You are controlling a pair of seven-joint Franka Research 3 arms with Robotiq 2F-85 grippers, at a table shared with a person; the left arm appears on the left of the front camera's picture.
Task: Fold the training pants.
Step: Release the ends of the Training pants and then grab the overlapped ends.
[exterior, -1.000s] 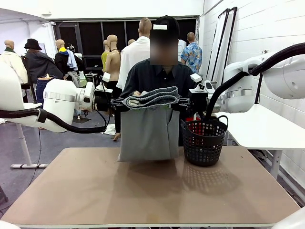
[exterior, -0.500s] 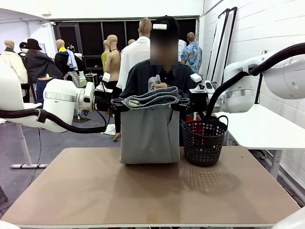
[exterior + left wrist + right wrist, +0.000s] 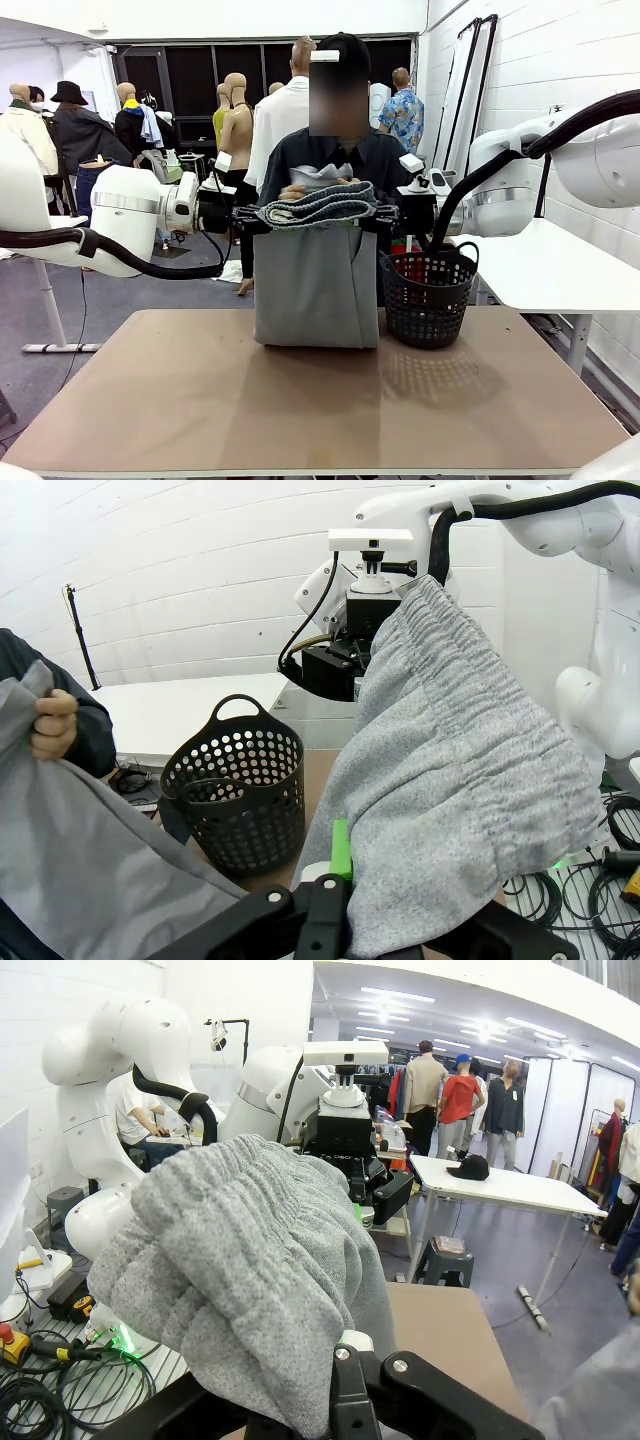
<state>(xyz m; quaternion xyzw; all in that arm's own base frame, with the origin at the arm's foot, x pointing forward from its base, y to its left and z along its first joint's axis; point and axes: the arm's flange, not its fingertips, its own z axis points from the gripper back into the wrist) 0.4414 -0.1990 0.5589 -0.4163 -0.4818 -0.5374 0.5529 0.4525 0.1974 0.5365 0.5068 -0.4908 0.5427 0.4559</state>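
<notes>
Front view: training pants [image 3: 315, 290], light grey jersey, held up over the far middle of the counter [image 3: 300, 400]. Gathered waistband stretched level between the two arms; legs hang straight down as one flat panel, lower edge at counter height, contact not discernible. Left gripper [image 3: 243, 216] at the waistband's 9 o'clock end, jaws pinching the cloth. Right gripper [image 3: 388, 214] at the 3 o'clock end, jaws likewise closed on the cloth. Person [image 3: 385, 160] in a dark shirt stands behind the garment at 12 o'clock; person's hands [image 3: 297, 190] raised just above the waistband, grasping a bunch of pale grey fabric. Black mesh basket [image 3: 428, 300], upright on the counter at 3 o'clock of the hanging panel, just beside it. Left wrist view: one green pad [image 3: 342, 848] pressed against the waistband's near end, the opposite finger hidden under cloth. Waistband rises toward 1 o'clock to the other arm; basket sits at 9 o'clock of the waistband. One of the person's hands at the far 9 o'clock edge grips a fold of leg fabric that drapes down to 7 o'clock. Right wrist view: gathered waistband bunched over the fingers, covering their tips, and running toward 12 o'clock to the opposite arm.
</notes>
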